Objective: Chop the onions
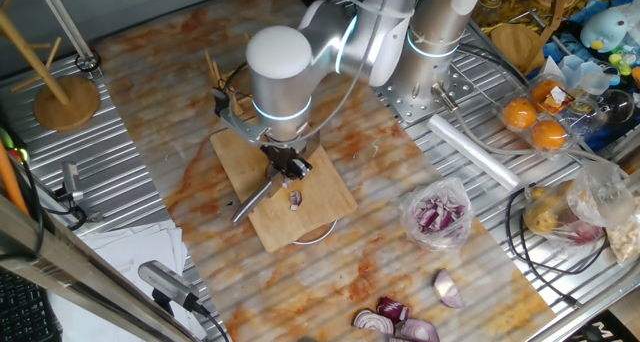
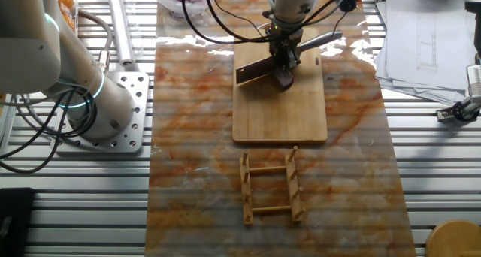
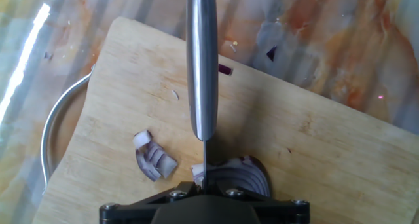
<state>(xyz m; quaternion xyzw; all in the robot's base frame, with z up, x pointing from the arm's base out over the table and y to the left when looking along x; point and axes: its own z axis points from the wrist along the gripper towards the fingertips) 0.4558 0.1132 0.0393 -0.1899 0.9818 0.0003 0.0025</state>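
Observation:
My gripper [image 1: 287,165] is shut on a knife [image 1: 250,202] over the wooden cutting board [image 1: 330,187]. In the hand view the steel knife handle [image 3: 201,67] points away from me. The thin blade stands edge-on in a red onion piece [image 3: 239,178] just in front of my gripper [image 3: 204,185]. A smaller cut onion piece [image 3: 154,160] lies to its left on the board [image 3: 314,158]. A tiny onion bit [image 3: 224,69] lies near the board's far edge. In the other fixed view the knife [image 2: 255,71] rests on the onion [image 2: 284,80] under my gripper [image 2: 285,55].
A clear bag of chopped onion [image 1: 437,214] and glossy onion halves [image 1: 395,320] lie to the right of the board. A metal-rimmed plate [image 3: 49,132] sticks out from under the board. A small wooden rack [image 2: 270,188] stands beyond it. A second arm's base [image 2: 98,99] is at the side.

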